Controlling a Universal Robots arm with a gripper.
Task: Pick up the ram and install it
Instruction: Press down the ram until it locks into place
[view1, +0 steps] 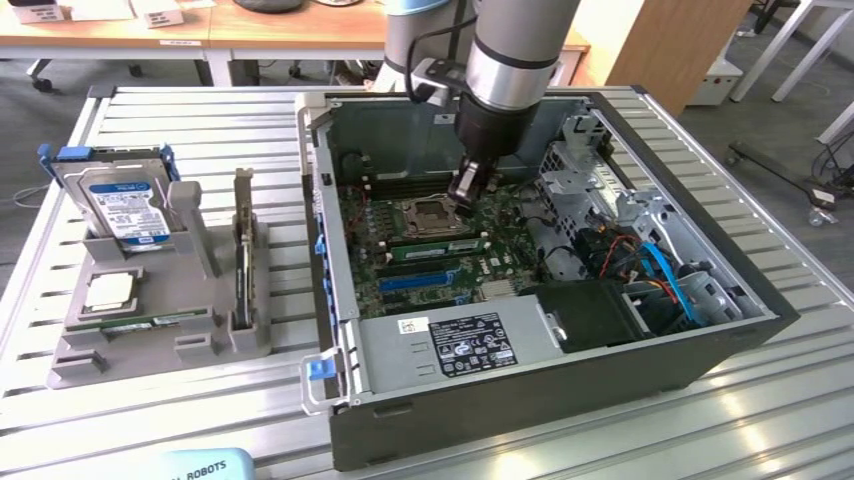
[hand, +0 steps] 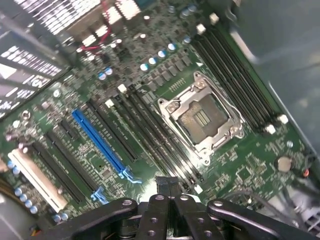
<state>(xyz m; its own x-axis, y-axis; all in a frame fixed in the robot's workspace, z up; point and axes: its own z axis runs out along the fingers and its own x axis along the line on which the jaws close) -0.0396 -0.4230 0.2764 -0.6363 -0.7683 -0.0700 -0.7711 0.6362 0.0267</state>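
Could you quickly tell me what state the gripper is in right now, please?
Gripper: closed, fingers together inside the computer case over the motherboard; it grips nothing.

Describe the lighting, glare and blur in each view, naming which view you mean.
Exterior view: even daylight, soft sheen on the slatted table, arm's shadow falling into the computer case, everything fairly crisp. Wrist view: motherboard reasonably sharp around the empty processor socket, the shut claw dark and soft in the foreground, case wall beyond a featureless blur.
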